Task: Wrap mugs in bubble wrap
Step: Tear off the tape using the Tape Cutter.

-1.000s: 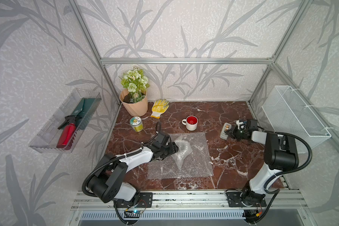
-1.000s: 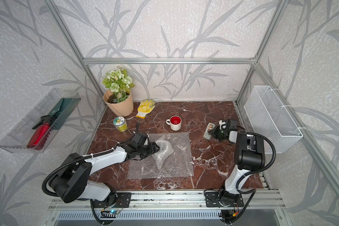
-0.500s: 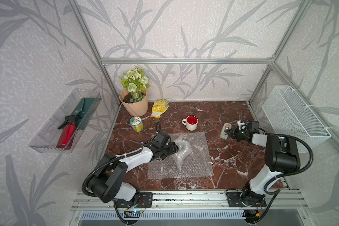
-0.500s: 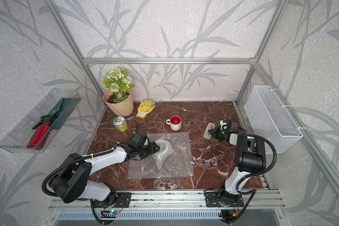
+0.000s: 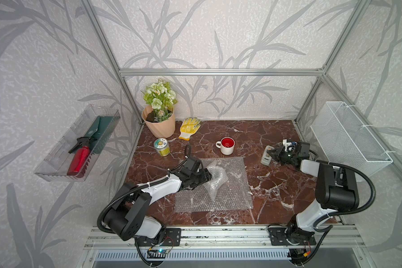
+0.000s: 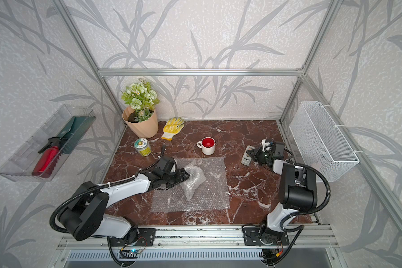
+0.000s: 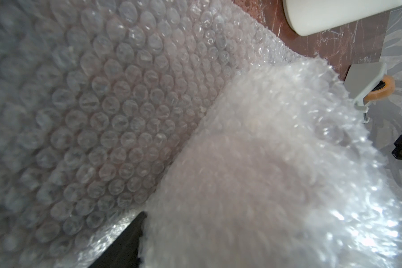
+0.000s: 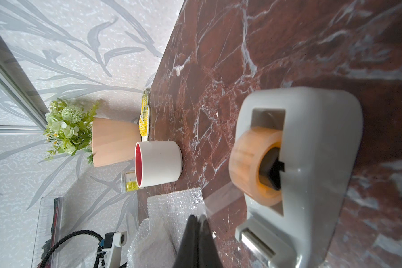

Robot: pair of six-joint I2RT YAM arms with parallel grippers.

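The wrapped bundle [image 5: 215, 178] lies on a flat sheet of bubble wrap [image 5: 232, 197] in the middle of the tabletop [image 5: 276, 185]. What is inside the bundle I cannot see clearly. Its long axis runs from a thick far end to a thin twisted tail at the near side, with a slight bend.

The left hand [image 5: 205, 177] is just left of the thick end and touches it. Its jaws stand wide around the wrap and seem to hold it.

The white mug with red inside [image 5: 227, 146] stands upright and bare, just beyond the far edge of the sheet.

The right hand [image 5: 273, 154] is well apart, at the right side, just beside the tape dispenser [image 5: 266, 159]. Its jaws are pressed together. In the right wrist view a clear strip seems to run from the roll towards them, but I cannot tell if it is pinched.

The bundle lies to the left and nearer from the right hand, so I judge any tape must travel that way while the nearer left arm keeps the bundle.
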